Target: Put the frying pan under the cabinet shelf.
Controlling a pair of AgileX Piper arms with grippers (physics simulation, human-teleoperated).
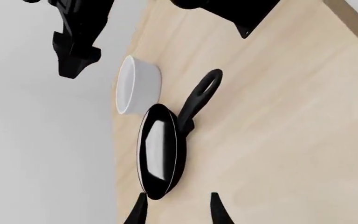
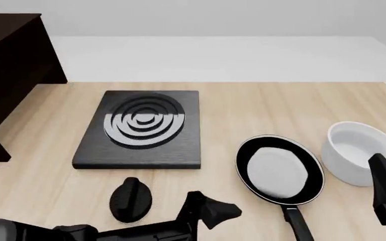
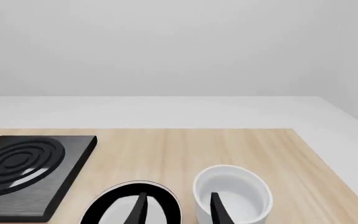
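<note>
one frying pan (image 2: 279, 169), one bowl (image 2: 355, 152), one stove (image 2: 141, 129), one knob (image 2: 130, 199)

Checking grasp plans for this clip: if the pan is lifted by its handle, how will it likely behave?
The pan looks rigid, so it should not flex. Its wide round body sits far from the handle, so it would probably tip bowl-down. The glossy handle may slip. Pushed, its flat base should slide, not roll.

No readable text — no labels anywhere.
</note>
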